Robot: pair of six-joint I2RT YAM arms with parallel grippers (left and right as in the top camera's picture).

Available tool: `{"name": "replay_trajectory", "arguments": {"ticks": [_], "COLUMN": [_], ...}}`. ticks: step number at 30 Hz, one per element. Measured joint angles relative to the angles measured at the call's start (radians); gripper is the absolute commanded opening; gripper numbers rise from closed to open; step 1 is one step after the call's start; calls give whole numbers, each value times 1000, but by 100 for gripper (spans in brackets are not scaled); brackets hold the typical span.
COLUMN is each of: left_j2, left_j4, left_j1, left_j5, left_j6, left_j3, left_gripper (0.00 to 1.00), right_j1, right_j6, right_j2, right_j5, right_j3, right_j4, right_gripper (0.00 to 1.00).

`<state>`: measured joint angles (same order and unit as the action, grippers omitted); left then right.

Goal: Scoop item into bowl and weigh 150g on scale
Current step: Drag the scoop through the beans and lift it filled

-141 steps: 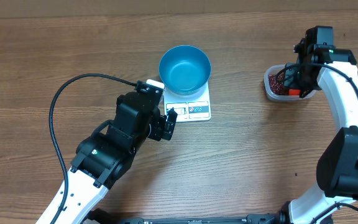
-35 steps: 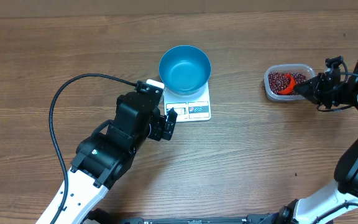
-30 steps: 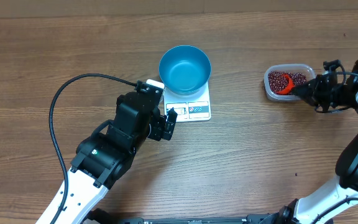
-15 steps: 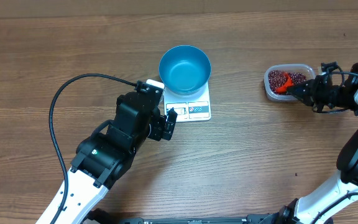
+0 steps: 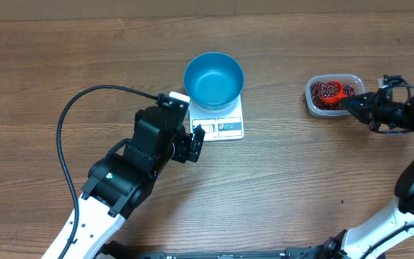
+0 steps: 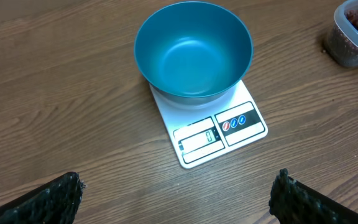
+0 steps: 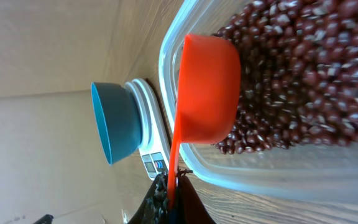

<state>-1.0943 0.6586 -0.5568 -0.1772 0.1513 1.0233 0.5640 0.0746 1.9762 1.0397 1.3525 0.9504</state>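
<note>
An empty blue bowl stands on a white scale. At the right, a clear tub of red beans rests on the table. My right gripper is shut on the handle of an orange scoop, whose cup is upright in the beans. My left gripper hangs open over bare wood just in front of the scale, its fingertips far apart.
A black cable loops over the table at the left, behind the left arm. The wooden table stretches between scale and tub.
The right arm swung from above the tub to its right side. In the last second the scoop's cup went a little further right in the beans. The left arm stayed still.
</note>
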Motion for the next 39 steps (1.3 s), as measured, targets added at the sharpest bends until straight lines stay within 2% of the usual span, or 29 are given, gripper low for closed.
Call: {"name": "replay_trajectory", "arguments": {"ticks": [10, 18, 32, 39], "left_j2": [0, 0, 0, 0], "left_j4": [0, 0, 0, 0], "left_j1": [0, 0, 0, 0], "left_j5": [0, 0, 0, 0], "left_j6": [0, 0, 0, 0], "left_j3": [0, 0, 0, 0], "left_gripper": [100, 99, 100, 99], "right_j1": [46, 47, 51, 50], "right_j6": [15, 85, 103, 121], "right_j2": [0, 0, 0, 0], "right_j5": [13, 109, 166, 266], "right_j3": [0, 0, 0, 0], "right_j4": [50, 99, 116, 127], "right_gripper": [4, 4, 4, 4]}}
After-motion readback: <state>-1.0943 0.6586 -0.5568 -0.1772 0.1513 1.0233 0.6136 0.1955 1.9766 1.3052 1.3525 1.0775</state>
